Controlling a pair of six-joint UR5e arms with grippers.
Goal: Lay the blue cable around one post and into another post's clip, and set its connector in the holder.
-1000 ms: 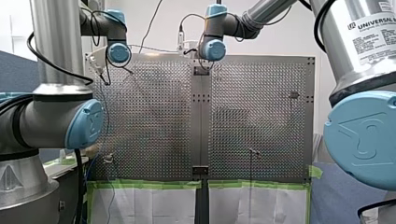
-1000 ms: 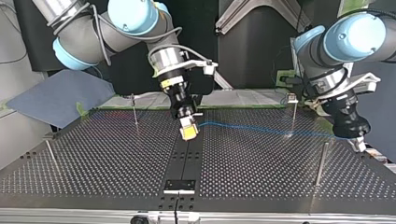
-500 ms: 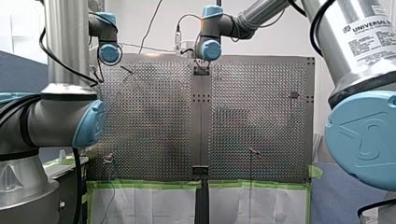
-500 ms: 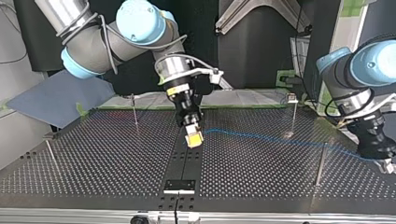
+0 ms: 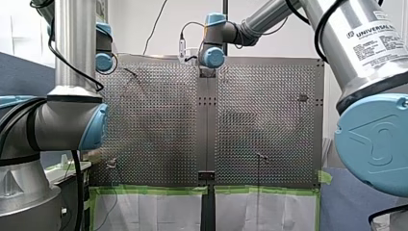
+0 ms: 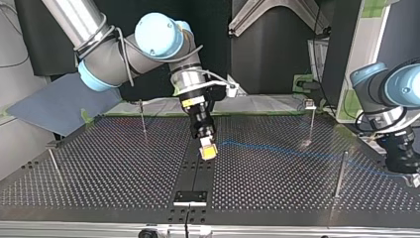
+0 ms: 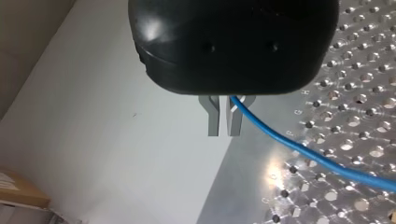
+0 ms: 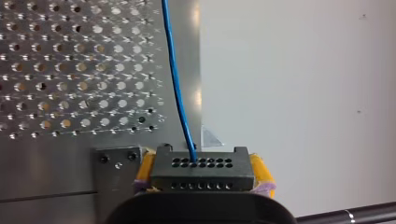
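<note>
Left arm [image 6: 391, 94] shifted right, top view | blue cable [image 7: 299, 149] runs crosswise, left jaws pinching it | right jaws clamp connector [image 8: 201, 169]

A label [image 5: 373, 36] on my right arm [image 5: 373, 139] reads "UNIVERSAL", with smaller unreadable print below.

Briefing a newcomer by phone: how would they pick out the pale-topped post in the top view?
In the top view, go to the far edge of the perforated table, on the view's right. A thin upright post stands there, the blue cable running close by its foot. Unlike the plain post nearer the camera, it carries a small pale block on top.
</note>
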